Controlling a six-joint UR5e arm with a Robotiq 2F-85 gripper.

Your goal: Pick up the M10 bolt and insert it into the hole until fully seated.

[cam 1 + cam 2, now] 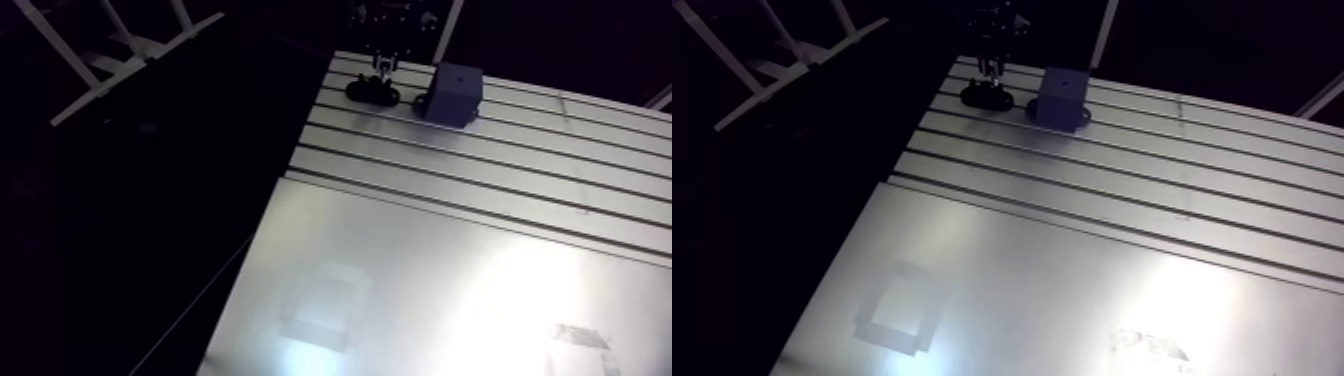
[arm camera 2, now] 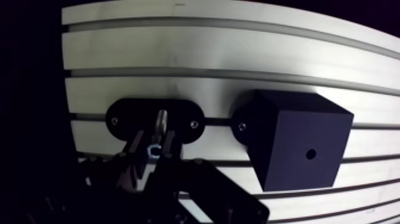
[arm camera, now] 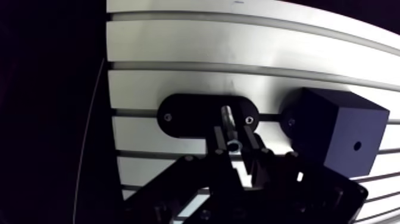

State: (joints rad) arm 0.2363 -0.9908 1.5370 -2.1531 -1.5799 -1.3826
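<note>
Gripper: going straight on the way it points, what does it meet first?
Likely the M10 bolt on the black oval holder, directly ahead of the gripper; the holder comes next. Depth is unclear.

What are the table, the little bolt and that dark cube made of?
Table: bare metal, likely aluminium; silvery, with soft glare and straight slots.
Bolt: metal, probably steel; its grey shank glints.
Cube: matte black with no shine; it may be plastic or coated metal, and the look leaves that open.
</note>
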